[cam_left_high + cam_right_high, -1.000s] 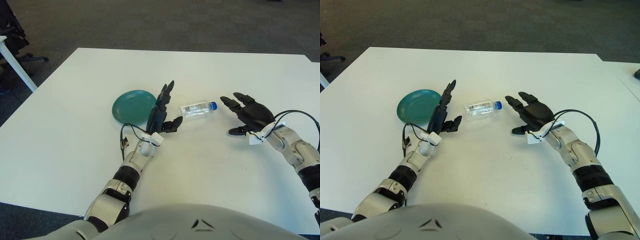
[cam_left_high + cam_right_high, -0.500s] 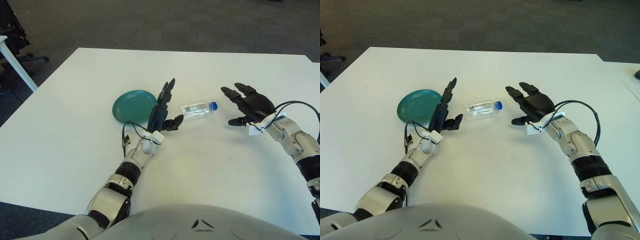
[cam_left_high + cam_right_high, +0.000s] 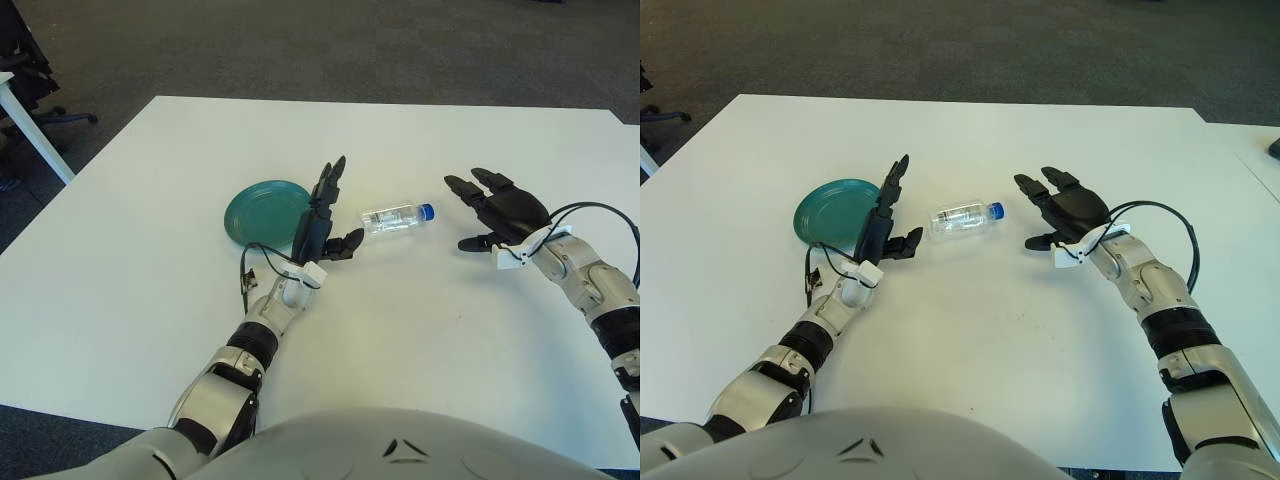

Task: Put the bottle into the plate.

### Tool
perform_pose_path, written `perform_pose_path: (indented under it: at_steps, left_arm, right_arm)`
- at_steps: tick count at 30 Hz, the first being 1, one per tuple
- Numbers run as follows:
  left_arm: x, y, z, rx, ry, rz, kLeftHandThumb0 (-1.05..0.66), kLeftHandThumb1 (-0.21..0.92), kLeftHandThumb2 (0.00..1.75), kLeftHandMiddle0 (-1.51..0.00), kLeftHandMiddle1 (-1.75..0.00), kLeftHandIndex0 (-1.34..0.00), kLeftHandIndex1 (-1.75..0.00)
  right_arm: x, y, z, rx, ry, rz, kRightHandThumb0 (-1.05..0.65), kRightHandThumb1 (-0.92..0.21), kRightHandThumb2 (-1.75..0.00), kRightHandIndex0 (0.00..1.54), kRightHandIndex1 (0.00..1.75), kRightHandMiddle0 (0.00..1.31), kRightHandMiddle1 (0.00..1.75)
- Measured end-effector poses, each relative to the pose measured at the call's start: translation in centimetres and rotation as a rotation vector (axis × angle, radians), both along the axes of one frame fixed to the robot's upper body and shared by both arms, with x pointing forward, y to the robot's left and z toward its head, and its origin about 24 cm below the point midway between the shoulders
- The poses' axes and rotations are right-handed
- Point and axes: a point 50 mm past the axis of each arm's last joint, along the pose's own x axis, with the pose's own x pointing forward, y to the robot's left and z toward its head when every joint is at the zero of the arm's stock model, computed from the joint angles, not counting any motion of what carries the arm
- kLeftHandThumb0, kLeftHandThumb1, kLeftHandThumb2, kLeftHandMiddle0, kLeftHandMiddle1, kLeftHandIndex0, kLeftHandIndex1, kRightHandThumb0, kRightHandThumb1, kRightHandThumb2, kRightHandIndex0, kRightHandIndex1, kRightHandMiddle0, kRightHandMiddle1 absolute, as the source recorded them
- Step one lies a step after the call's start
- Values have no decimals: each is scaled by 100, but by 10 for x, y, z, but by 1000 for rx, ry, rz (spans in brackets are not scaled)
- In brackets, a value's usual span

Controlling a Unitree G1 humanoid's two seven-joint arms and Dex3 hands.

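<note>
Over the last second the right hand point(image 3: 497, 213) has risen and edged toward the far edge of the tabletop point(image 3: 150, 300), fingers spread and holding nothing; it has scarcely closed on the bottle point(image 3: 397, 216), so the grasp is not yet begun; the bottle lies on its side mid-tabletop, between the hands, near the green plate point(image 3: 262, 210); the left hand point(image 3: 323, 222), open, stands beside the plate; the right eye view alone shows the right forearm down to the elbow.

Teal plate point(image 3: 262, 209), clear bottle point(image 3: 392, 217) with blue cap (label perhaps white), white table point(image 3: 420, 330), black hands.
</note>
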Motion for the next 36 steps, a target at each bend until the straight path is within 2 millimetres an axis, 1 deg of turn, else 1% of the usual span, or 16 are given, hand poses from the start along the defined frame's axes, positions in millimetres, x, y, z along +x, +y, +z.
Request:
perform_pose_path:
  at_steps: [2, 3, 9, 13, 15, 21, 27, 31, 36]
  left_arm:
    - [0, 1, 0, 2, -2, -1, -105, 92, 66, -12, -2, 0, -40]
    - [0, 2, 0, 3, -5, -2, -104, 92, 64, -15, -3, 0, -47]
    - [-7, 10, 4, 10, -35, -26, -101, 92, 57, -27, -7, 0, -74]
    - [-10, 15, 7, 5, -35, -26, -100, 92, 54, -35, -9, 0, -90]
    - [-9, 16, 9, 8, -36, -18, -99, 92, 54, -38, -10, -1, -94]
    - [-5, 22, 16, 17, -25, 32, -96, 92, 54, -46, -14, -5, -101]
    - [-1, 30, 27, -3, 90, 47, -93, 92, 57, -53, -20, -11, -104]
    - [6, 39, 39, -11, 158, 57, -91, 92, 62, -47, -38, -13, -105]
    - [10, 52, 55, -39, 200, 73, -87, 92, 63, -44, -44, -13, -105]
  right_arm:
    - [1, -1, -1, 0, 2, -3, -105, -92, -55, 0, 0, 0, 0]
    - [1, -1, -1, -1, 3, -4, -105, -92, -55, 0, 0, 0, 0]
    - [7, -3, -4, -1, -5, -17, -105, -92, -54, 0, 0, 0, 0]
    - [8, -4, -16, 2, 6, -37, -105, -92, -53, 0, 0, 0, 0]
    - [7, -3, -22, 2, 19, -37, -105, -92, -53, 0, 0, 0, 0]
    - [6, 1, -32, 14, 39, -25, -105, -92, -52, 0, 0, 0, 0]
    - [10, 0, -30, 21, 19, -30, -105, -92, -49, 0, 0, 0, 0]
    - [12, -2, -30, 25, 9, -41, -105, -92, -48, 0, 0, 0, 0]
    - [12, -3, -33, 28, 11, -48, -105, -92, -47, 0, 0, 0, 0]
